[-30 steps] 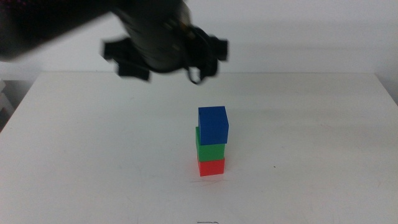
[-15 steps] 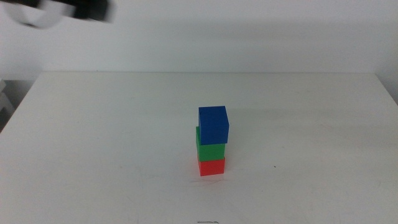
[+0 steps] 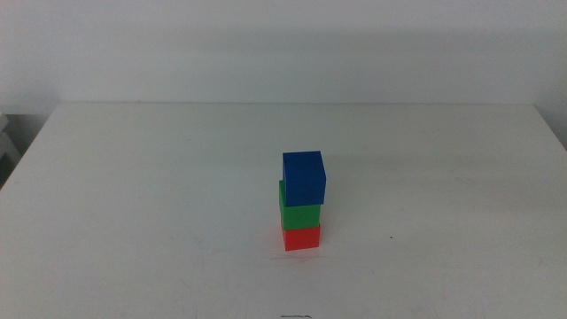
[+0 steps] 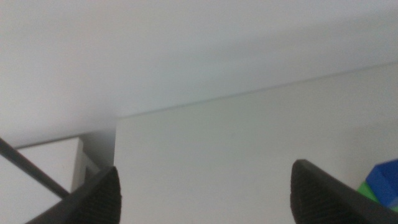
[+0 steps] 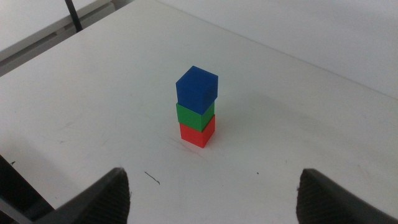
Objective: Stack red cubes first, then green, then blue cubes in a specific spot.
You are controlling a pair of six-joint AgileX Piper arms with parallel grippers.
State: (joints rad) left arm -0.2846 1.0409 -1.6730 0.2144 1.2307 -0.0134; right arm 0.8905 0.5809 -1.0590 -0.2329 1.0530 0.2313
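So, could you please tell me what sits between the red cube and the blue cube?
The green cube lies between them, resting on the red cube and carrying the blue cube, clearest in the middle view.

A plain white table [image 3: 133, 195] stands before a pale wall [image 3: 283, 44], with a small dark mark [image 5: 152, 178] on its surface.

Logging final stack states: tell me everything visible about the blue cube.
The blue cube is a small, solid, deep-blue block with plain matte faces. It sits upright on top of the green cube, turned slightly and overhanging a little toward the right. It touches only the green cube; no pincer is near it.
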